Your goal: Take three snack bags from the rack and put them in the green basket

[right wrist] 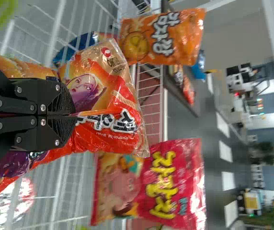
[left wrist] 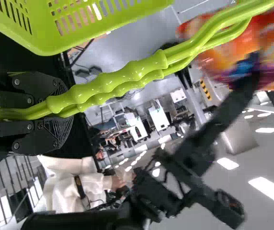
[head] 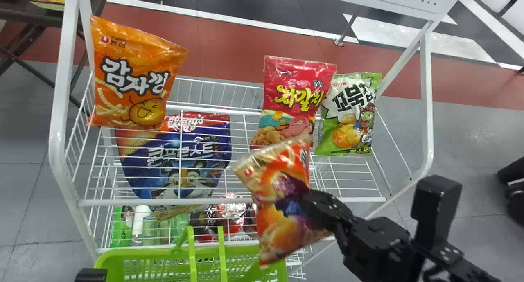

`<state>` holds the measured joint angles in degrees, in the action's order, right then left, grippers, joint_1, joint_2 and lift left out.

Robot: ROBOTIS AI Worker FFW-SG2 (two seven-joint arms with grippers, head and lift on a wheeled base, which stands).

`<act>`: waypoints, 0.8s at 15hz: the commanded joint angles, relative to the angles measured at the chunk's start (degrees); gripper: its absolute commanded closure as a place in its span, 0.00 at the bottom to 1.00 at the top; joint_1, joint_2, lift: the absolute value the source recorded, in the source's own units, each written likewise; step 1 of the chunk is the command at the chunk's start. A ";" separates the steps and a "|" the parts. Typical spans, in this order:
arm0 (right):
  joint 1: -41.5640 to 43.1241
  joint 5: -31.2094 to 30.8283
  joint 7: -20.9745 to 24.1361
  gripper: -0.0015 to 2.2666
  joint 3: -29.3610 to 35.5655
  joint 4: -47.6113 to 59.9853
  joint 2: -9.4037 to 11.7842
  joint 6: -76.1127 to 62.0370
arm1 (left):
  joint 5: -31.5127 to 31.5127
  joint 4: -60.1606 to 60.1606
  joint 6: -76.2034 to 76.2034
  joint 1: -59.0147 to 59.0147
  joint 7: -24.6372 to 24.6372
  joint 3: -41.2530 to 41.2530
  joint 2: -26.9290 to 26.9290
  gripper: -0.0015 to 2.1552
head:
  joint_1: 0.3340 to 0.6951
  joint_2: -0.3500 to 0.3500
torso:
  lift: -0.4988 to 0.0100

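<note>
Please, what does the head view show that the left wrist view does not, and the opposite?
Head view only: the orange snack bag, the red snack bag, the green-and-white snack bag and the blue cereal bag.
Left wrist view only: ceiling lights.
Both: the green basket, and the right tool holding a red-orange snack bag.
</note>
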<state>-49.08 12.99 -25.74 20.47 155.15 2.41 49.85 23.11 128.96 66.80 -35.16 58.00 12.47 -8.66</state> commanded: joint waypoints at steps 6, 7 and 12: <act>-0.93 5.91 -6.60 0.94 -0.08 2.44 0.40 34.14 | 0.27 0.77 -0.04 -0.61 0.71 -2.01 1.19 0.84 | 1.00 0.00 | 0.97; -0.93 5.91 -6.60 0.94 -1.66 1.91 0.75 34.14 | 0.18 0.85 -0.04 -0.61 0.71 -1.84 1.19 0.84 | 1.00 0.00 | 0.97; 0.74 5.29 -6.87 0.53 -7.20 -2.57 1.37 29.57 | -0.26 0.94 -0.92 -1.23 0.63 -0.52 1.27 0.84 | 1.00 0.00 | 0.97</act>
<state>-49.25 18.47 -32.63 14.13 154.53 3.74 81.14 23.08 129.85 66.28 -36.14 58.61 11.59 -7.41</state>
